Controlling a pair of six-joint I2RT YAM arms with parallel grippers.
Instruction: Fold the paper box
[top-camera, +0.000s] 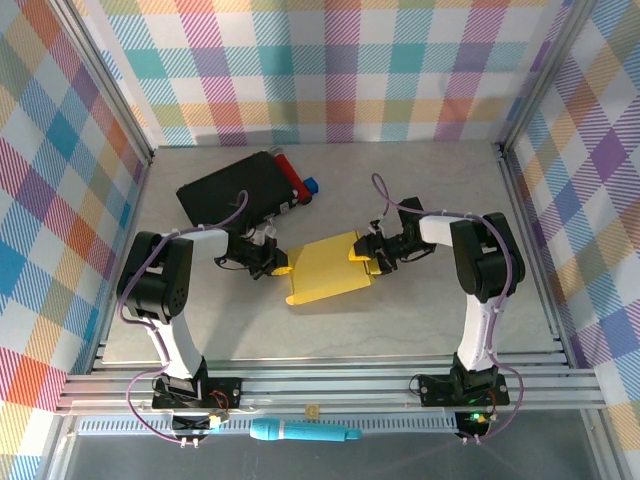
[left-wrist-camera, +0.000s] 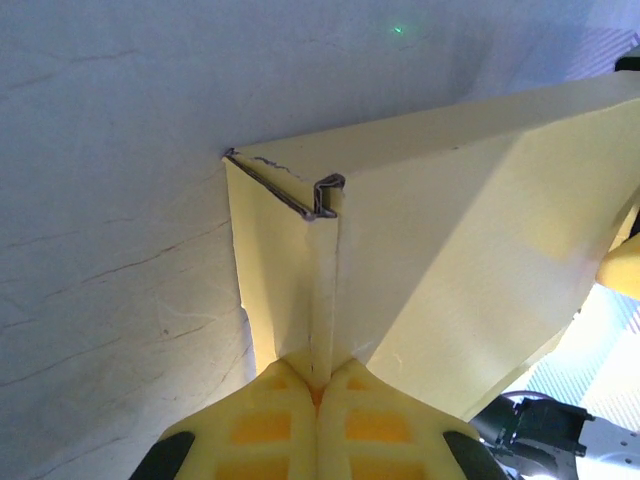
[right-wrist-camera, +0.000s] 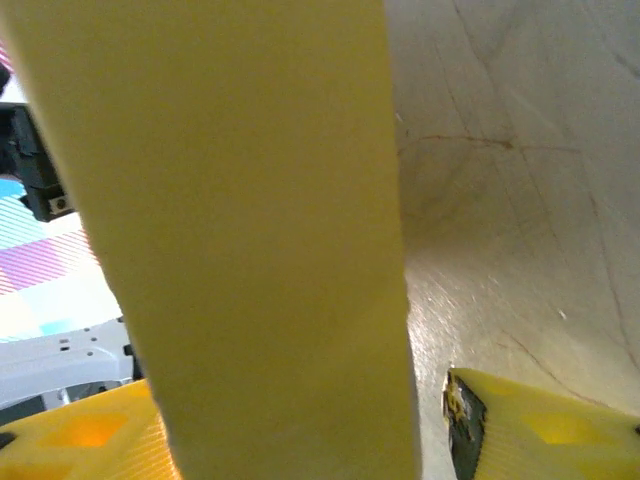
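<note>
Left claw (top-camera: 274, 264): closed, clamped on a folded seam at the left edge of the thin yellow cardboard paper box (top-camera: 330, 272). Left wrist view: both yellow fingers (left-wrist-camera: 265, 425) are pressed together. The seam runs straight ahead from the left claw (left-wrist-camera: 320, 385), and the paper box (left-wrist-camera: 450, 250) spreads out to its right. Bare grey desk (left-wrist-camera: 110, 200) is to its left.

Right claw (top-camera: 366, 252): open, straddling the box's right end. Right wrist view: a yellow panel of the paper box (right-wrist-camera: 250, 220) stands between the 2 fingers (right-wrist-camera: 540, 430) of the right claw (right-wrist-camera: 300, 440). The right-hand finger sits just clear of the panel; the other is partly hidden behind it.

The box lies mid-desk between the 2 claws, partly folded.

A black rectangular case (top-camera: 240, 190) lies beyond the left claw, apart from the box. A red part (top-camera: 289, 168) and a blue part (top-camera: 311, 185) sit at its right edge.
</note>
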